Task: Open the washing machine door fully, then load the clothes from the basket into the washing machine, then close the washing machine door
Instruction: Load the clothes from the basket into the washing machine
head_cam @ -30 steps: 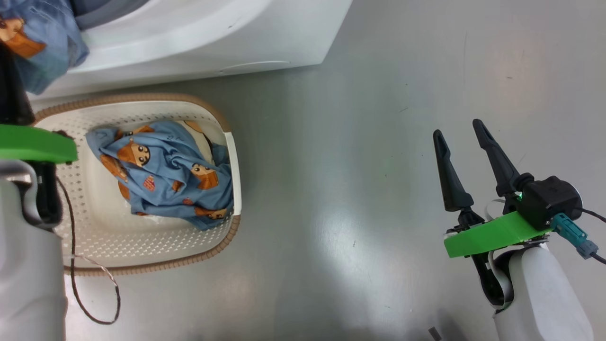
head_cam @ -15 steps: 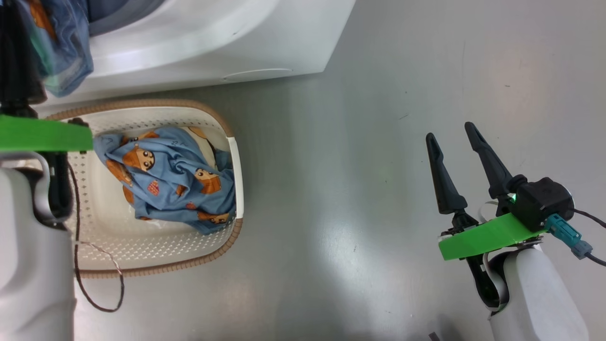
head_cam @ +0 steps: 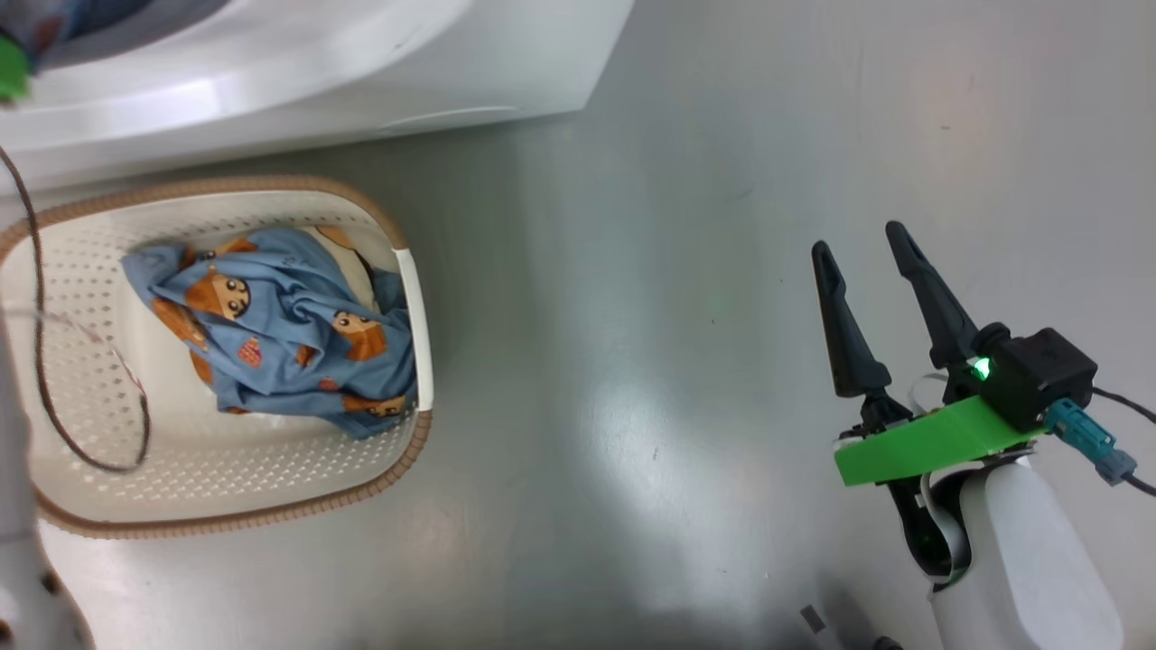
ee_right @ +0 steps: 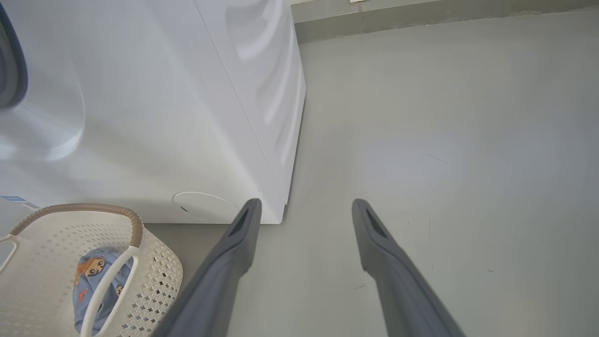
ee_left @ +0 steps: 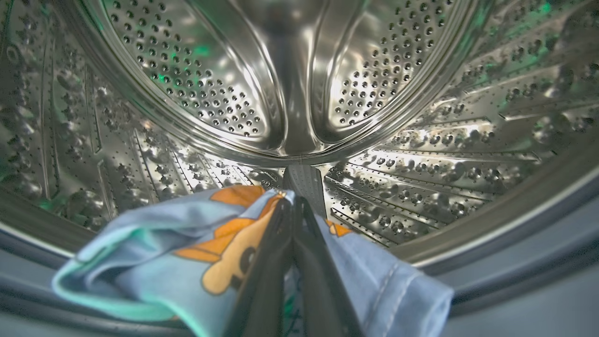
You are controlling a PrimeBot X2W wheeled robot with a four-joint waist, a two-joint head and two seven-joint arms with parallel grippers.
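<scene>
left gripper [ee_left: 292, 206]: clenched, pinching one blue garment [ee_left: 187, 243] and reaching into the drum [ee_left: 210, 93], cloth drooping toward its front lip.
right gripper [head_cam: 858, 239]: fingers spread, carrying nothing, hovering over bare floor [head_cam: 632, 361].
clothes [head_cam: 271, 334]: more lying against the right wall of the basket [head_cam: 411, 298], which is standing just beside the washing machine [head_cam: 361, 63].
step in hand: loading, judged part done.
next move: calling for letting go deeper inside the drum, then going back for the basket pile.

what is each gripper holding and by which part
The left gripper is shut on a fold of a light blue garment at the drum mouth. The right gripper is open, holding nothing.
</scene>
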